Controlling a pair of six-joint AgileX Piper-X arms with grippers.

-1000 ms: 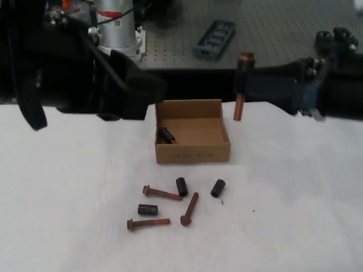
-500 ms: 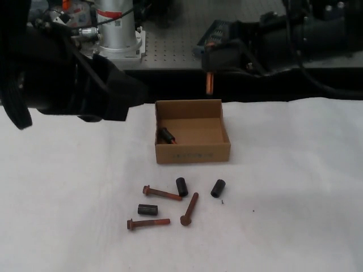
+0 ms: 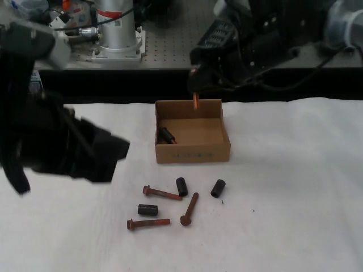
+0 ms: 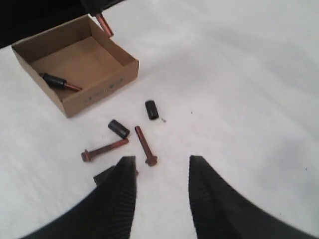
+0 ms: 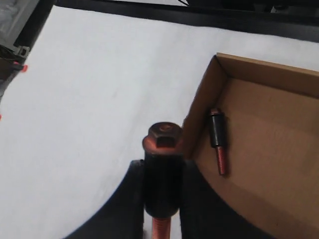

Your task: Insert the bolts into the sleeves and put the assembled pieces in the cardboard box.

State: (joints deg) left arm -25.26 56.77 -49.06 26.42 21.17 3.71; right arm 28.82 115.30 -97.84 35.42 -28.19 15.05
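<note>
My right gripper (image 5: 162, 196) is shut on an assembled piece (image 5: 163, 164), a copper bolt in a black sleeve. In the high view it hangs at the back wall of the cardboard box (image 3: 193, 153), with the bolt tip (image 3: 195, 102) pointing down. One assembled piece (image 3: 166, 135) lies inside the box. Three loose bolts (image 3: 161, 193) (image 3: 190, 208) (image 3: 148, 223) and three black sleeves (image 3: 181, 186) (image 3: 218, 187) (image 3: 147, 209) lie on the white cloth in front of the box. My left gripper (image 4: 162, 194) hovers open high up, to the left of them, holding nothing.
White cloth (image 3: 295, 187) covers the bench, with free room right and left of the loose parts. Behind the cloth is a perforated metal table with a silver cylinder (image 3: 116, 25) and a dark rack (image 3: 214, 35). My left arm (image 3: 62, 147) looms over the left side.
My right arm swung in from the right to the box's back wall, carrying the assembled piece. My left arm came forward and lower toward the loose parts.
</note>
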